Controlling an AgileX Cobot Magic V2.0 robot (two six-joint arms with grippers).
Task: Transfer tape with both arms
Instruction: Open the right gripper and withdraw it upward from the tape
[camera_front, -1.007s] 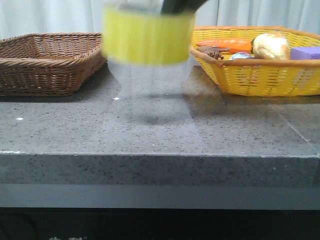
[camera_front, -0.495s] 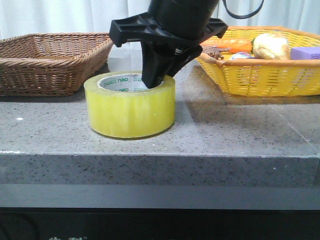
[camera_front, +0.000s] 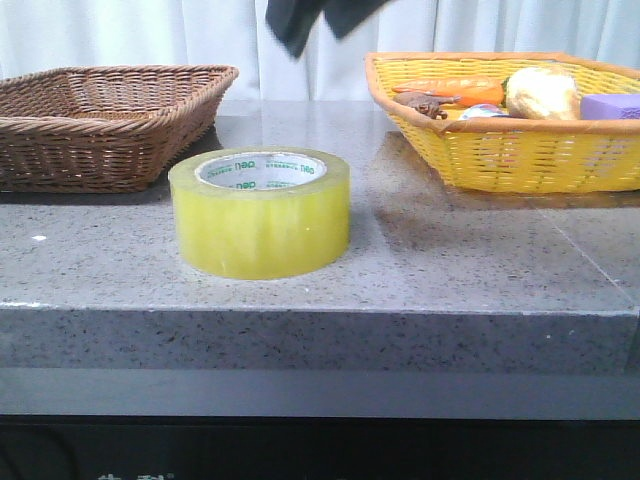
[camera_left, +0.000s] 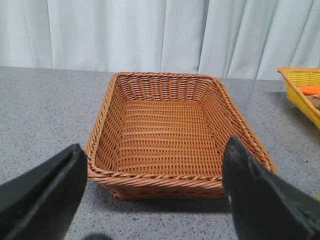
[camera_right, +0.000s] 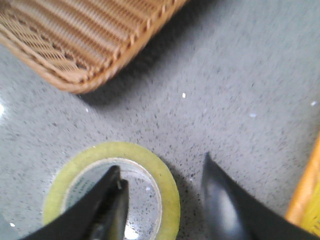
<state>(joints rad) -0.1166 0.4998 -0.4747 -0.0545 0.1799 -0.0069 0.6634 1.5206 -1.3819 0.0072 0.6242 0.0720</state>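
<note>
One tape (camera_front: 260, 212) flat on worktop (camera_front: 470, 260), core axis upright, between baskets. Right gripper (camera_right: 162, 192) above it, fingers apart, empty. Left gripper (camera_left: 150, 192) wide open, empty, facing brown basket (camera_left: 170, 130); tape lies to its right.

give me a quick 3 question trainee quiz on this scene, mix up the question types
1. True or false: the tape lies flat on the table, hole facing up.
2. What is in the brown basket? A) the tape B) nothing C) a carrot
3. Fill in: the right end effector is open above the tape, gripping ____.

Key: 1 true. 2 B. 3 nothing.
</note>
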